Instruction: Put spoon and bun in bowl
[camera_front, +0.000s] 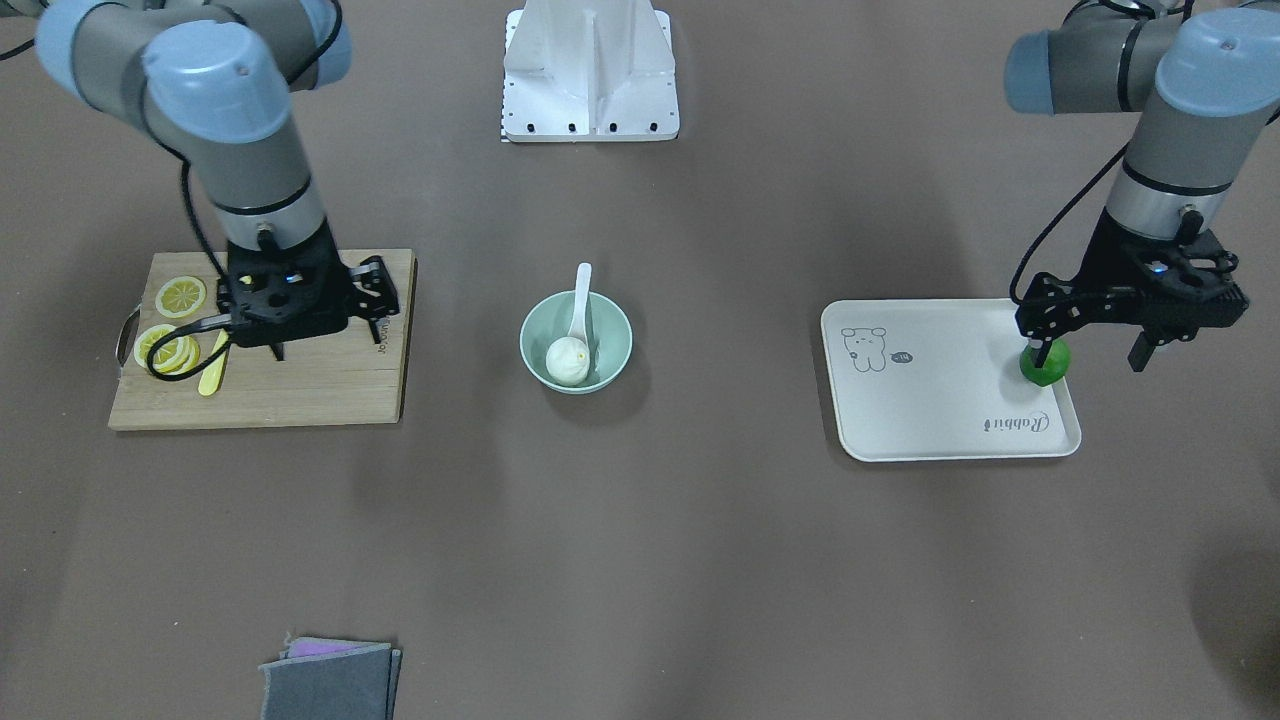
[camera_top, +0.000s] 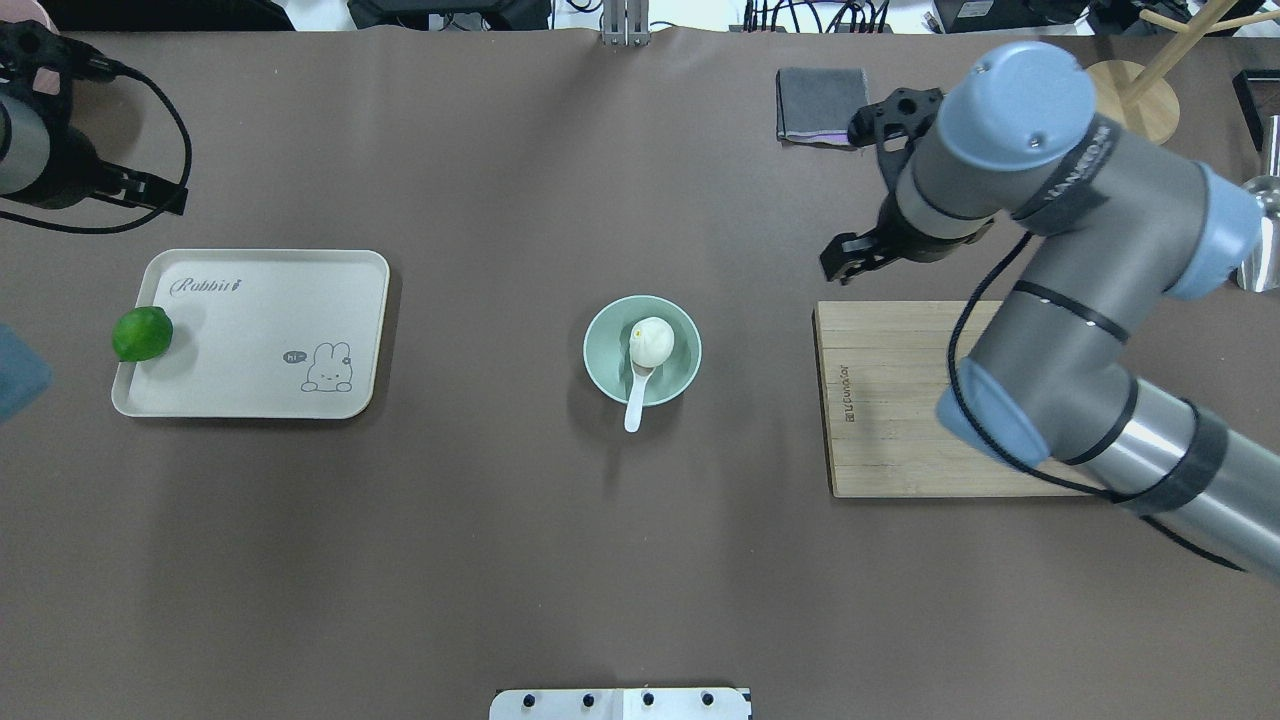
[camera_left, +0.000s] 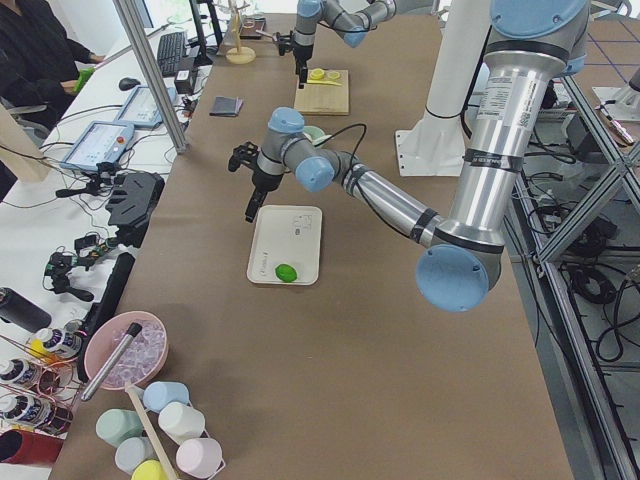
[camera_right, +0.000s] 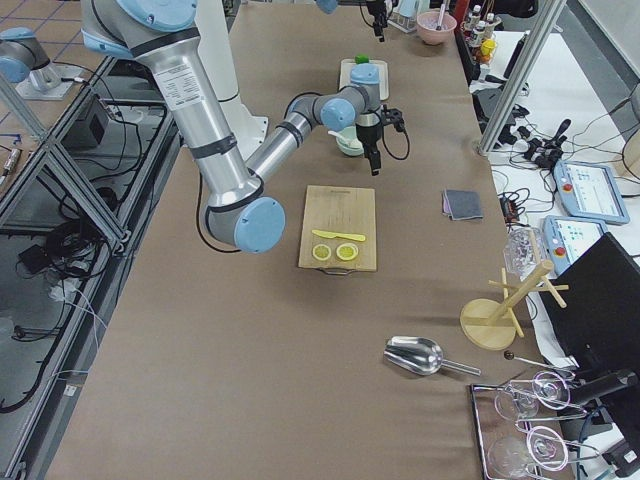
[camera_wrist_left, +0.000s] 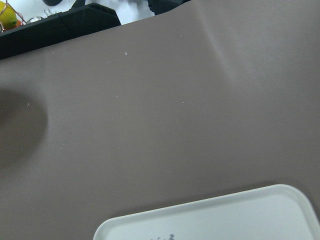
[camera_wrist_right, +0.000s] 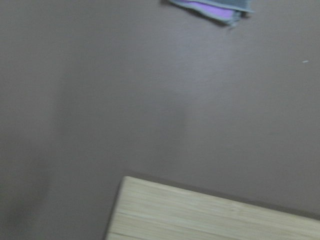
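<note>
The pale mint-green bowl (camera_front: 612, 330) stands at the table's middle, also in the overhead view (camera_top: 600, 365). The white bun (camera_front: 567, 360) (camera_top: 651, 341) lies inside it. The white spoon (camera_front: 581, 295) (camera_top: 635, 400) has its scoop in the bowl beside the bun and its handle sticking out over the rim. My left gripper (camera_front: 1090, 352) is open and empty, above the tray's edge near the lime. My right gripper (camera_front: 335, 325) (camera_top: 850, 190) is open and empty, above the cutting board. Both are far from the bowl.
A bamboo cutting board (camera_front: 320, 390) holds lemon slices (camera_front: 170, 335) and a yellow knife (camera_front: 213, 370). A beige tray (camera_front: 930, 400) holds a green lime (camera_front: 1050, 367). A folded grey cloth (camera_front: 330, 680) lies near the operators' edge. The white robot base (camera_front: 590, 70) stands opposite.
</note>
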